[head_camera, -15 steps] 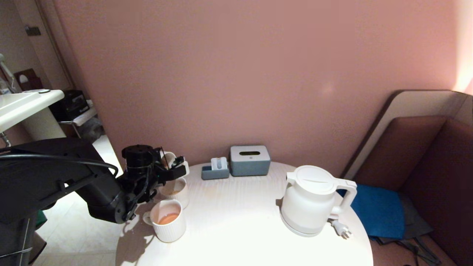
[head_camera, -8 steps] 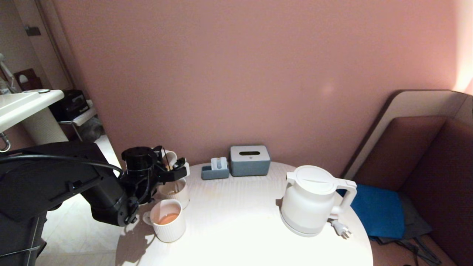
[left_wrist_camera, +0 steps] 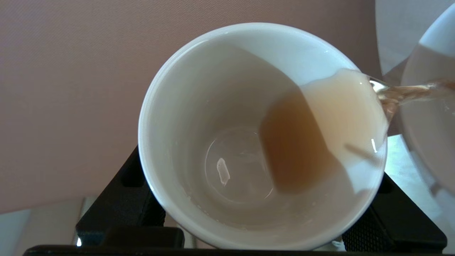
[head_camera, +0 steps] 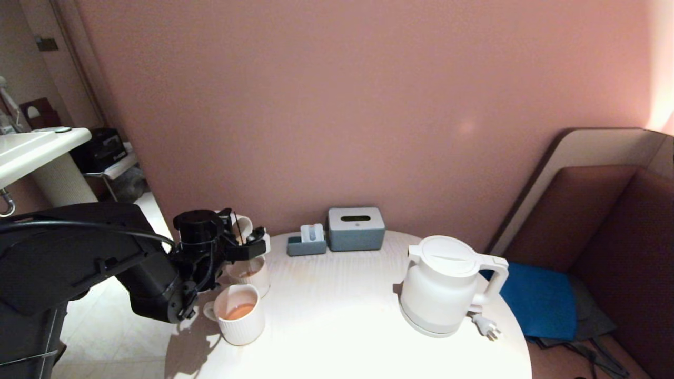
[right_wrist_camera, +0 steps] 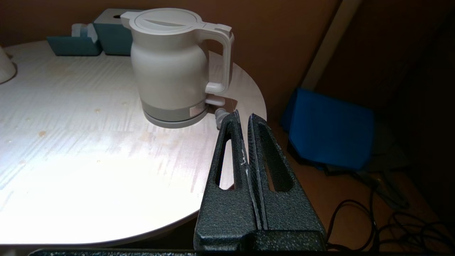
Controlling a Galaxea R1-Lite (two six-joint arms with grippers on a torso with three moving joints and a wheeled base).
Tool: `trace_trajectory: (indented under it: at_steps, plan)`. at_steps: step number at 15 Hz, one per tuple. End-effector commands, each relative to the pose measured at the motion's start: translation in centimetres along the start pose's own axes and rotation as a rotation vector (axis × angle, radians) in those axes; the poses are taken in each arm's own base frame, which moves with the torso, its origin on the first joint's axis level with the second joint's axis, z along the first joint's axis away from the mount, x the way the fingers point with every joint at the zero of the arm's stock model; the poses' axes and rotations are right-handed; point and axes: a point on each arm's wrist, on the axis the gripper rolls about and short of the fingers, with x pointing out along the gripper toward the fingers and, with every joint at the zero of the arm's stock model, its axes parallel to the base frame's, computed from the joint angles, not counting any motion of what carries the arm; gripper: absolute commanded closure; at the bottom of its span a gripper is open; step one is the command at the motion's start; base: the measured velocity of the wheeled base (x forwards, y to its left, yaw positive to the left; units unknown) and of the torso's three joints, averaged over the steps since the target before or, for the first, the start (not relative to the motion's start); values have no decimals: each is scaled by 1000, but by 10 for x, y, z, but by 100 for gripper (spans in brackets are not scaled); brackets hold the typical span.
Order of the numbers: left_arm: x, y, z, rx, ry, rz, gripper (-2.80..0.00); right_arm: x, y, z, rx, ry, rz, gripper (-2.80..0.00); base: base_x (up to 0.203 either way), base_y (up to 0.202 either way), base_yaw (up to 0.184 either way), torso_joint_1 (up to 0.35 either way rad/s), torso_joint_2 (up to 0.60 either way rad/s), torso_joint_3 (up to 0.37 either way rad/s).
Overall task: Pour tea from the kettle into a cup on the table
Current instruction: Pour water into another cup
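Observation:
My left gripper is shut on the small smooth white cup, held tilted at the table's left edge. In the left wrist view its black fingers flank the cup. Orange-brown tea pools at the cup's lip, and a thin stream runs into the ribbed mug beside it. The white kettle stands upright on its base at the right of the round pale table, lid on. My right gripper is shut and empty, off the table's edge beside the kettle's plug.
Two ribbed mugs stand at the left: the rear one under the cup, the front one holding tea. A grey tissue box and a small blue holder sit at the back. A brown bench with a blue cushion lies to the right.
The left arm's links have shifted slightly; the cup stays tilted over the rear mug. The kettle and both mugs have not moved.

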Motion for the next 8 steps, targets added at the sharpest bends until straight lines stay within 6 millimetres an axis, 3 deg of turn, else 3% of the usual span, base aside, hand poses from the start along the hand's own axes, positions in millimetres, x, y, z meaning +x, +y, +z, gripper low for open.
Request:
trace_trajectory:
  at_steps: [1, 8]
  plan:
    - [0, 2, 0, 8, 0, 22, 0, 0, 0, 0, 0, 2, 1, 0, 0, 0, 0, 0, 0, 0]
    - [0, 3, -1, 52, -6, 84, 0, 0, 0, 0, 0, 2, 1, 0, 0, 0, 0, 0, 0, 0]
